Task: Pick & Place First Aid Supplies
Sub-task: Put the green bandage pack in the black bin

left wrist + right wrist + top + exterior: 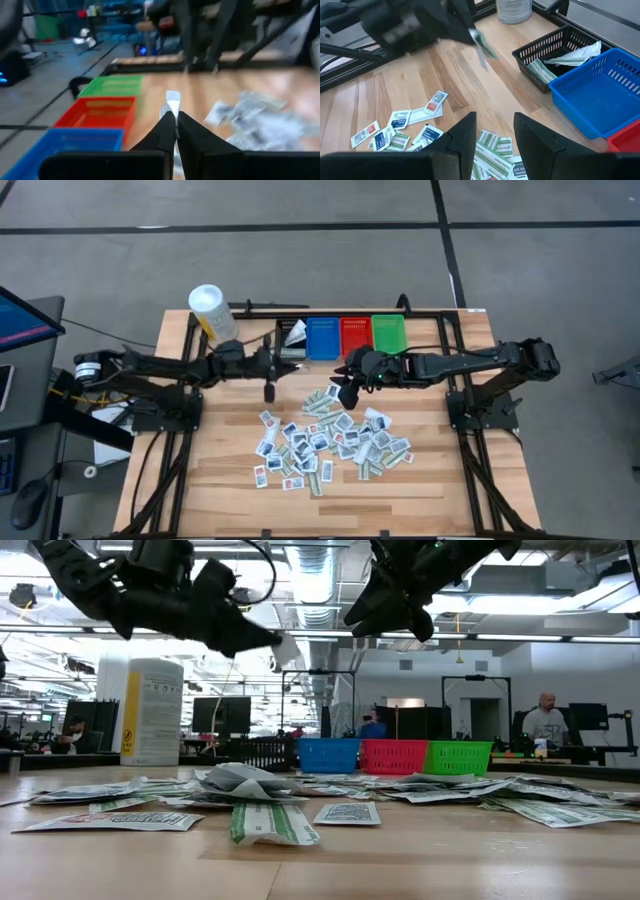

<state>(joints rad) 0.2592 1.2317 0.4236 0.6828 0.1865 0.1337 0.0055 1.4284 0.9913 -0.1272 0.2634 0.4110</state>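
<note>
Sorting stage, seen from my remote station, with the black bin [291,337] taken as the landmark. My left claw [283,357] is clamped shut on a single packet [481,46], pinched by one edge so that it hangs free of the fingertips; in the left wrist view the pale strip juts out past the closed fingers [167,131]. I hold it raised off the counter [230,490], just on the near side of the black bin, which I judge is where it is to be dropped, since that bin already holds a few packets. The blue bin [323,337], red bin [355,335] and green bin [389,333] stand in a row directly beside the black one, away from the white tub [212,311]; what they hold I cannot tell for certain. My right claw [347,388] hangs with its fingers apart and nothing between them, nearer to me than the blue bin and above the far edge of the loose supplies [330,442], which I read as poised for the next pick. Those supplies lie scattered flat on the bare wood well toward me from the black bin, overlapping in places, so the next grasp will need an exposed edge.
</note>
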